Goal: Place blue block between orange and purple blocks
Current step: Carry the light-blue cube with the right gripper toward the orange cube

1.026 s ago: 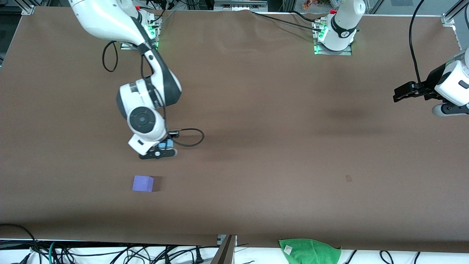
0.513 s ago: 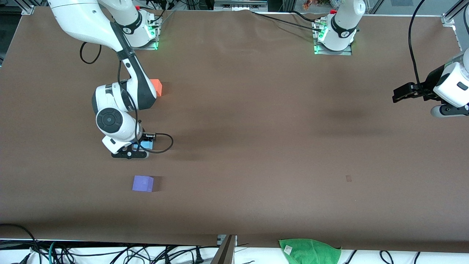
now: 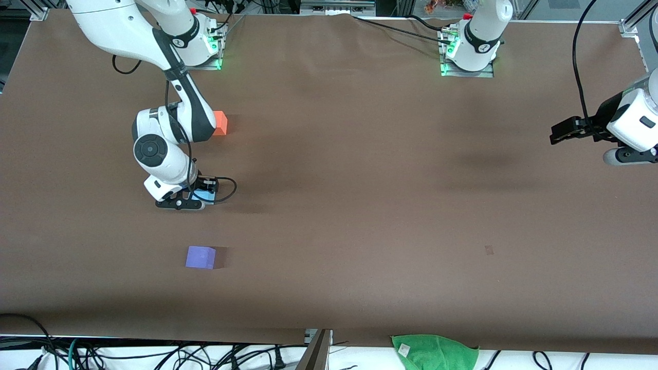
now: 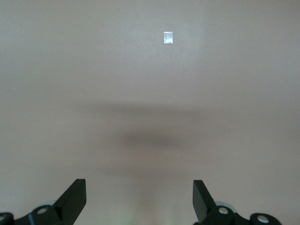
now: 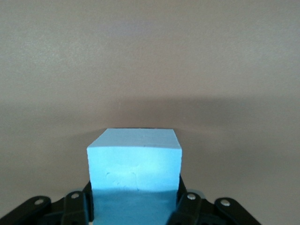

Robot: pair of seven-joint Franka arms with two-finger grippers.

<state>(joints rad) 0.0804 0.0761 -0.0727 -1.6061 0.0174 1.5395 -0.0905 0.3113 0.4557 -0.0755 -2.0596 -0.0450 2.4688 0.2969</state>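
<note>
The right hand [image 3: 193, 200] is squeezing the blue block [image 3: 201, 196] between its two fingers. In the right wrist view, the blue block [image 5: 135, 161] is sitting right in the middle of the hand [image 5: 135, 206], with one black finger [image 5: 75, 206] pressing on each side of it. The hand is holding the block low over the brown desk [image 3: 360, 205]. I cannot tell if the block is touching the desk.

The orange block [image 3: 220, 123] is sitting on the desk, farther from the front camera than the spot under the hand, and the right arm is partly covering it. The purple block [image 3: 200, 257] is sitting on the desk too, nearer to the front camera than that spot. So the hand and its blue block are over the space between those two blocks, apart from both.

The left hand [image 3: 560, 134] is waiting up in the air over the left arm's end of the desk, well apart from all three blocks. In the left wrist view, its fingers [image 4: 75, 199] are standing wide apart with nothing between them, only bare desk under the hand [image 4: 139, 201].

A green cloth [image 3: 434, 352] is lying at the desk's edge nearest the front camera.
</note>
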